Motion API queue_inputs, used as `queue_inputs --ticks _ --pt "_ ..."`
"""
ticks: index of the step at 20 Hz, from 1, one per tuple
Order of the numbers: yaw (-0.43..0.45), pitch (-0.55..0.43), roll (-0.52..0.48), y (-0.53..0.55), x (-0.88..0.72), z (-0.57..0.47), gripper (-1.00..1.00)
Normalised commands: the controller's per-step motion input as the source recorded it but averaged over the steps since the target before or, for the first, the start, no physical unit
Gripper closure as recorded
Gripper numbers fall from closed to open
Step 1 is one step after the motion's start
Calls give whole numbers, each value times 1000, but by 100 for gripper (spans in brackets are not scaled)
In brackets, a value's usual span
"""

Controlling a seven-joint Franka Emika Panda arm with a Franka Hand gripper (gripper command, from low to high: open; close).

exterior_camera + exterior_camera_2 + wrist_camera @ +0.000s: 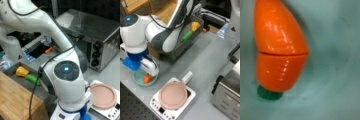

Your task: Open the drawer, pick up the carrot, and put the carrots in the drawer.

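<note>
Wrist view: carrot fills the frame, bright orange, two segments with a seam across the middle, green stub at its 7 o'clock end. It lies on the pale teal floor of a bowl. Jaws don't show here.

Front view: arm's wrist joint with a lit blue dot is closest, blocking the frame's middle. Drawer is open at 9 o'clock, dark grey, holding a yellow chunk and a green piece side by side. Wood cabinet top at 7 o'clock. Silver toaster oven at 1–2 o'clock, three black knobs. Pink round lid on a white appliance at 4 o'clock. A second orange item sits beyond the drawer; can't tell what it is.

Front view: gripper is down over the teal bowl at 8 o'clock, carrot inside the bowl right below it. Can't tell how far the jaws are open or whether they grip the carrot. Open drawer at 12–1 o'clock, well apart from the bowl. Grey worktop between. No readable writing anywhere; appliance panel marks are illegible.
</note>
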Motion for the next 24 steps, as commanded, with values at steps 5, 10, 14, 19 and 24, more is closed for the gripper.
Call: queue_inputs --ticks 5,10,14,19,24 --pt "9 22 156 -97 214 30 -100" --pt "-3 16 153 -75 202 33 -100" --pt "-18 14 141 -70 199 -6 -100" --pt "-23 2 146 -65 211 -27 -100" --pt "-27 -1 139 -61 228 -20 -100"
